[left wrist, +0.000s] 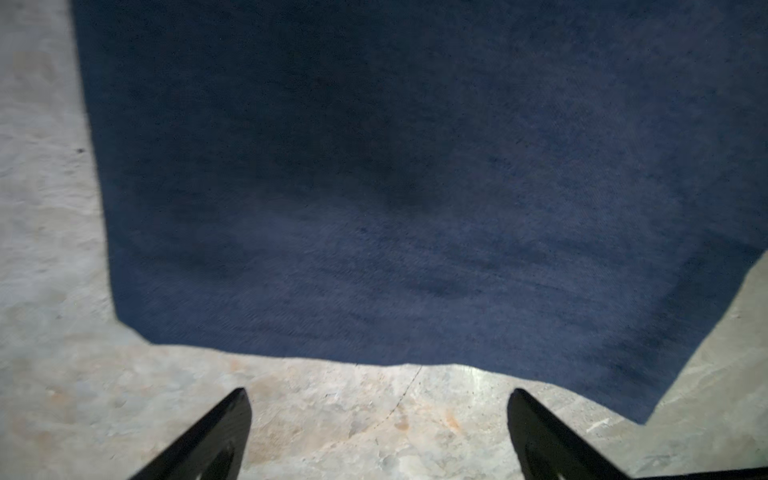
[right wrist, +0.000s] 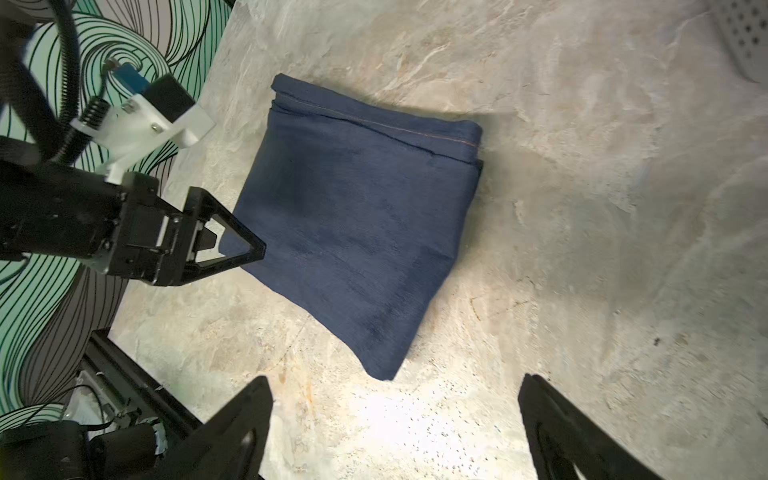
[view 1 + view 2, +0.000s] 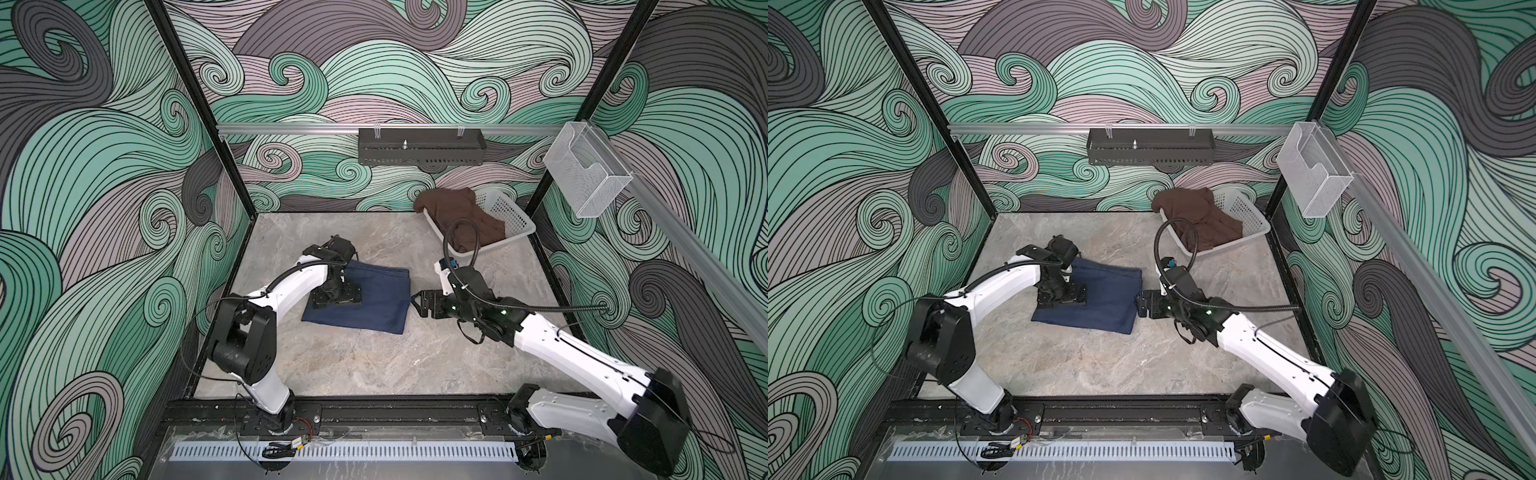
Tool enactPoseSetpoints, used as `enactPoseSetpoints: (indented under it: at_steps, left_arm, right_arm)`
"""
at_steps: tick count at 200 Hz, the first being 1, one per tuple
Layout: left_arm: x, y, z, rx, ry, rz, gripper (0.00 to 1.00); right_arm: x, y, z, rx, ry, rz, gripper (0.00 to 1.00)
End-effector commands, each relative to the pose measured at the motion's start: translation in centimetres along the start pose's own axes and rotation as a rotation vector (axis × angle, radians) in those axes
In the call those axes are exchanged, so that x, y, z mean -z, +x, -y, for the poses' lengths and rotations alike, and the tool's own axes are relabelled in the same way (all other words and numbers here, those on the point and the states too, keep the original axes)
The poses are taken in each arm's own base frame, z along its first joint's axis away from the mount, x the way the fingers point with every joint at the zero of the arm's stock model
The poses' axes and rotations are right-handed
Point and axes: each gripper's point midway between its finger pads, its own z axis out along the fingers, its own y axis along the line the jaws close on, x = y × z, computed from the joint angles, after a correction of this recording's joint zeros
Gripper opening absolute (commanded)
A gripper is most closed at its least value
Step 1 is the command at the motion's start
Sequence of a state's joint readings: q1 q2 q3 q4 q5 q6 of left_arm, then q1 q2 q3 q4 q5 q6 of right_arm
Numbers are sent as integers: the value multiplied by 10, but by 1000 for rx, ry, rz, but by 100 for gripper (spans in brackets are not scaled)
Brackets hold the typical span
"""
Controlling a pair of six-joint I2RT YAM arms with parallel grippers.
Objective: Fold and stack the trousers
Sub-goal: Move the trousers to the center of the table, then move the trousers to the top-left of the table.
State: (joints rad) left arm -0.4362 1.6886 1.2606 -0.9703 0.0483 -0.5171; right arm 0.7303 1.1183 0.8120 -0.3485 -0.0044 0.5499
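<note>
I see the trousers (image 3: 374, 301) folded into a compact rectangle on the worktop (image 3: 353, 365). The left jaws and right jaws are released and empty. I judge another fold remains.

Bare table (image 3: 353, 365) around trousers (image 3: 374, 299); basket (image 3: 509, 214) far-right

Trousers (image 3: 376, 301): dark navy denim, folded flat, rectangular; orange-stitched hem toward 12 o'clock; table (image 3: 374, 365) centre, slightly 9 o'clock.

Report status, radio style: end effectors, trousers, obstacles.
Left end effector open, empty. Right end effector open, empty. Trousers folded, flat on table. Basket stands apart.
</note>
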Motion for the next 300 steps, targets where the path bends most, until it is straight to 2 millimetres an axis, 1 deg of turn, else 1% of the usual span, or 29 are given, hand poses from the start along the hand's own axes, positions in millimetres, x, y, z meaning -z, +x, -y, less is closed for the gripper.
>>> enactPoseSetpoints:
  at_steps: [1, 27, 43, 57, 64, 81, 108, 137, 177, 216, 236, 262, 281, 300]
  left_arm:
    - [-12, -11, 19, 12, 5, 18, 99]
    - [-40, -8, 30, -3, -36, -29, 99]
    - [-59, -4, 31, -2, -70, -59, 99]
    - [-78, 2, 27, 10, -101, -106, 99]
    - [-86, 4, 21, 8, -136, -136, 99]
    - [-96, 3, 9, -9, -211, -171, 99]
    - [-93, -12, -11, 5, -258, -179, 99]
    - [-81, -33, -36, 24, -292, -194, 99]
    - [-65, -69, -70, 75, -312, -202, 99]
    - [-66, -98, -97, 128, -311, -231, 99]
    - [-68, -111, -111, 161, -311, -241, 99]
    - [-69, -124, -137, 201, -316, -252, 99]
    - [-67, -132, -157, 231, -326, -258, 99]
    - [-63, -143, -172, 263, -322, -242, 99]
  right_arm:
    - [1, 16, 25, 26, 87, 5, 93]
    - [7, 22, 31, 35, 95, 16, 93]
    - [11, 25, 36, 36, 107, 24, 93]
    - [13, 26, 39, 38, 111, 36, 93]
    - [13, 25, 39, 40, 110, 40, 93]
    - [15, 25, 39, 50, 112, 41, 93]
    - [18, 23, 37, 58, 108, 47, 93]
    - [23, 15, 32, 62, 96, 67, 92]
    - [28, 3, 25, 74, 81, 90, 92]
    - [30, -5, 21, 81, 65, 110, 92]
    - [31, -6, 23, 81, 59, 109, 92]
    - [32, -10, 26, 75, 48, 111, 92]
    - [31, -13, 29, 70, 49, 109, 92]
    - [27, -13, 31, 56, 43, 99, 92]
